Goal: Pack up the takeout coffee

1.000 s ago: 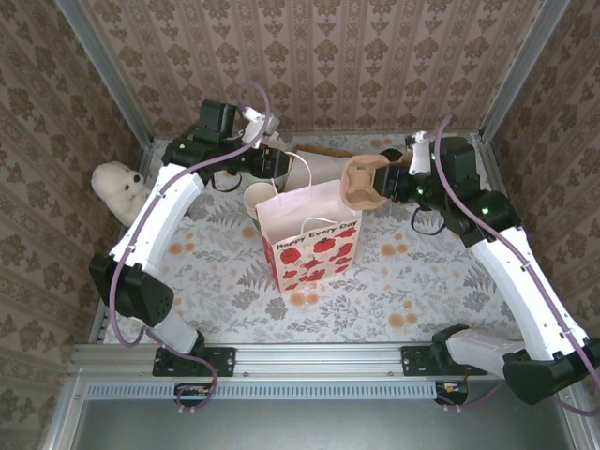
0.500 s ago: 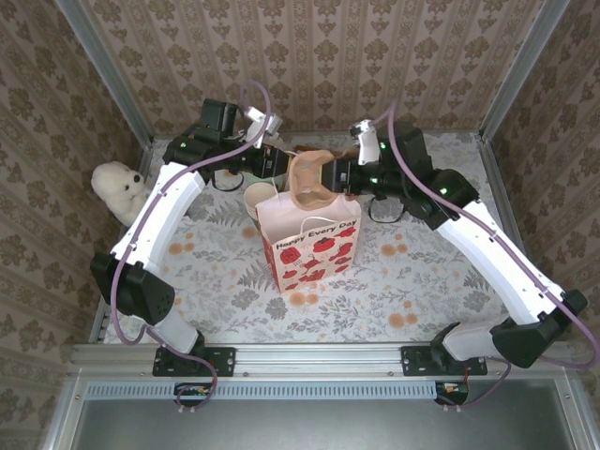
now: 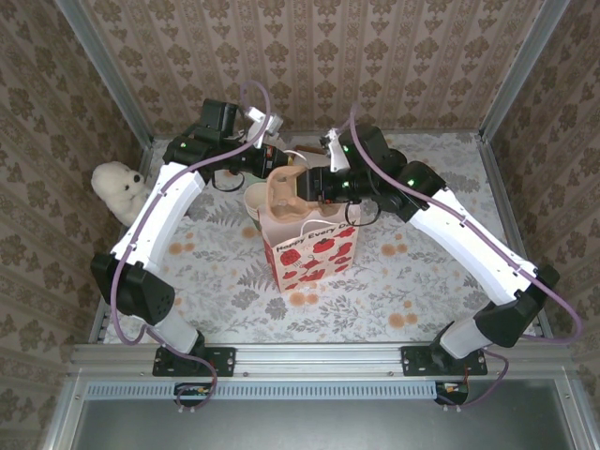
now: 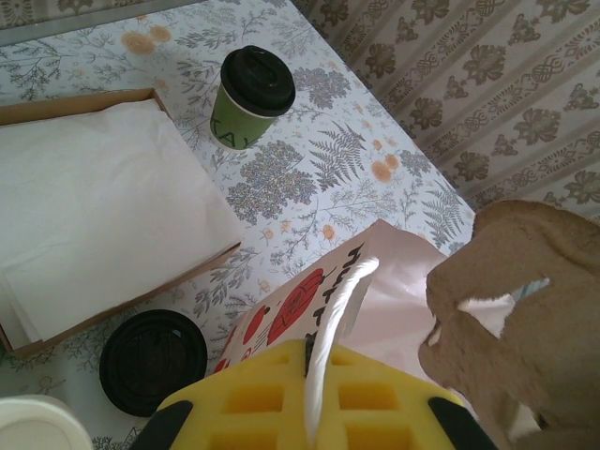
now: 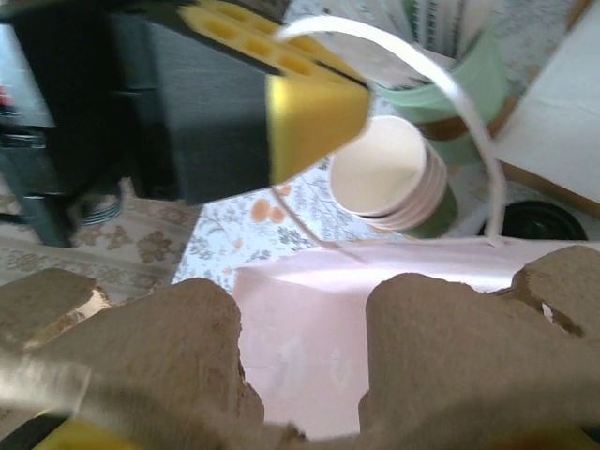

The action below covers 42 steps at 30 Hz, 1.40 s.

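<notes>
The takeout coffee [image 4: 251, 94], a dark green cup with a black lid, stands upright on the floral table beyond the bag in the left wrist view. The pink paper bag [image 3: 311, 246] with red poppies stands mid-table. My left gripper [image 3: 272, 161] [image 4: 317, 375] is shut on the bag's white handle [image 4: 342, 300], which runs between its yellow pads. My right gripper [image 3: 314, 183] holds a brown cardboard cup carrier [image 3: 284, 195] [image 5: 300, 356] just above the bag's open mouth [image 5: 375, 300].
A shallow box of white napkins [image 4: 103, 206] and a loose black lid [image 4: 153, 361] lie behind the bag. A stack of lidless cups [image 5: 394, 178] and a pale green pot [image 5: 450, 84] stand beside it. A white plush toy [image 3: 117, 187] sits at the left wall.
My right arm has swung left, bringing the carrier from the right of the bag to over its mouth. My left gripper has closed on the handle.
</notes>
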Each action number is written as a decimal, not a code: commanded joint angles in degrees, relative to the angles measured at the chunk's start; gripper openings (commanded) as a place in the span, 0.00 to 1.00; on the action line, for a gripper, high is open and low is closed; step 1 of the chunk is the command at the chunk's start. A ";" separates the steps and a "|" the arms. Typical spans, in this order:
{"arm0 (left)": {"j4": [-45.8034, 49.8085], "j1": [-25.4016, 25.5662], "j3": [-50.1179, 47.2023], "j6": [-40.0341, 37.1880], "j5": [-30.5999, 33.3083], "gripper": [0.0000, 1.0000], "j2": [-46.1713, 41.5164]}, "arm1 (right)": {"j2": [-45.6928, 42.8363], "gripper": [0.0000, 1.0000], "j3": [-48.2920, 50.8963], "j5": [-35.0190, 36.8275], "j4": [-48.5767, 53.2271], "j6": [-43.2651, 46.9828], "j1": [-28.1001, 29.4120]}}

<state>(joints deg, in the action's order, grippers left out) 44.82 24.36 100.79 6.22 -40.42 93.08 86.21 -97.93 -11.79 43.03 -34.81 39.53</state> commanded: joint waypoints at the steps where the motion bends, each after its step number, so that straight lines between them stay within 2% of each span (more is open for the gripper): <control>1: -0.23 0.20 0.02 -0.03 -2.49 0.00 0.05 | -0.32 0.51 1.48 4.93 3.60 -2.77 0.17; 6: -1.98 0.17 -1.62 -0.33 -4.11 0.00 -0.75 | -0.22 0.50 5.91 6.18 -2.51 -6.33 1.09; 14: -1.93 0.17 -1.08 0.32 -3.42 0.00 -0.40 | 0.64 0.45 5.75 9.47 1.26 -3.42 3.95; 20: -2.60 0.07 -1.20 1.08 -2.17 0.00 -0.51 | 0.65 0.43 4.50 9.92 8.13 -2.11 5.98; 26: -5.95 0.10 -3.01 1.51 -5.03 0.00 -1.74 | 1.63 0.44 3.18 14.78 16.63 -3.56 6.25; 30: -10.23 0.12 -6.17 1.25 -8.49 0.00 -3.45 | 5.30 0.44 -0.41 16.45 20.53 -3.80 6.72; 34: -10.72 0.24 -6.51 1.17 -9.06 0.00 -3.81 | 10.62 0.45 -4.72 18.25 26.22 -2.75 7.53; 42: -11.15 0.08 -6.26 1.16 -8.02 0.00 -3.73 | 13.56 0.46 -4.95 17.99 27.04 -1.60 7.92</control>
<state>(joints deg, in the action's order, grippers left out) 35.48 24.36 94.48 7.14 -47.40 91.33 99.50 -101.86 4.38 66.39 -37.36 47.16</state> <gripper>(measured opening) 0.061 0.456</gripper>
